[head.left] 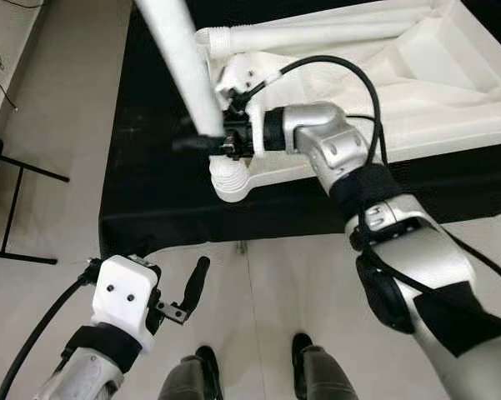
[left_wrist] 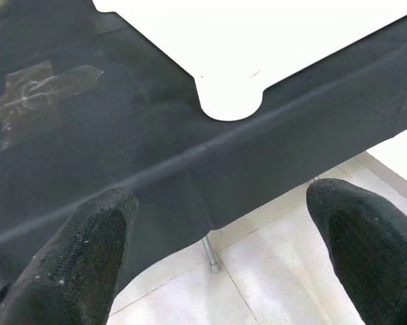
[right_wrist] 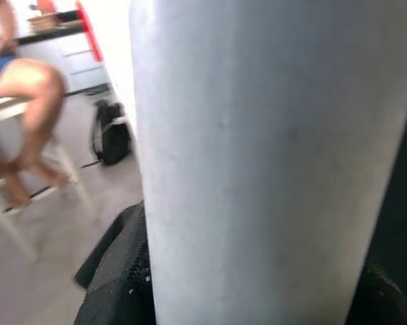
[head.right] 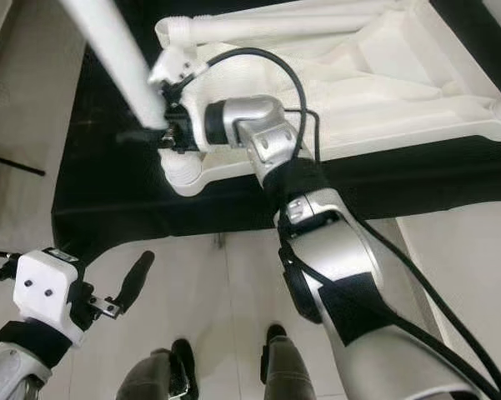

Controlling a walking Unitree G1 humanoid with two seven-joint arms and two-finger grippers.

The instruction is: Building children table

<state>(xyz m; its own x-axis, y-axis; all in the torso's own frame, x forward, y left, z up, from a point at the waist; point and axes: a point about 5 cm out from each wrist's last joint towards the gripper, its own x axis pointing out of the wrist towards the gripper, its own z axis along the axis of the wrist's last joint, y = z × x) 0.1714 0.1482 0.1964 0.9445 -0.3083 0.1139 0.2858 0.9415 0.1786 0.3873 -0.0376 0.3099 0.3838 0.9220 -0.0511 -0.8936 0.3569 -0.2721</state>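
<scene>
A white children's tabletop [head.left: 417, 92] lies upside down on a black-covered table [head.left: 150, 192]. One white leg [head.left: 317, 35] lies along its far rim. My right gripper [head.left: 202, 140] is shut on a second white leg [head.left: 182, 58], held upright just above the near corner socket [head.left: 229, 177]; that leg [right_wrist: 271, 162] stands close between the black fingers [right_wrist: 115, 277] in the right wrist view. My left gripper [head.left: 192, 287] hangs open above table height, before the table's front edge, with nothing between its fingertips [left_wrist: 88, 250].
The black cloth's front edge [left_wrist: 210, 203] drops to a pale tiled floor, with a metal table foot [left_wrist: 210, 257] under it. A black stand [head.left: 17, 217] is at my left. A seated person's legs [right_wrist: 27, 115] and a dark bag [right_wrist: 112, 135] show in the right wrist view.
</scene>
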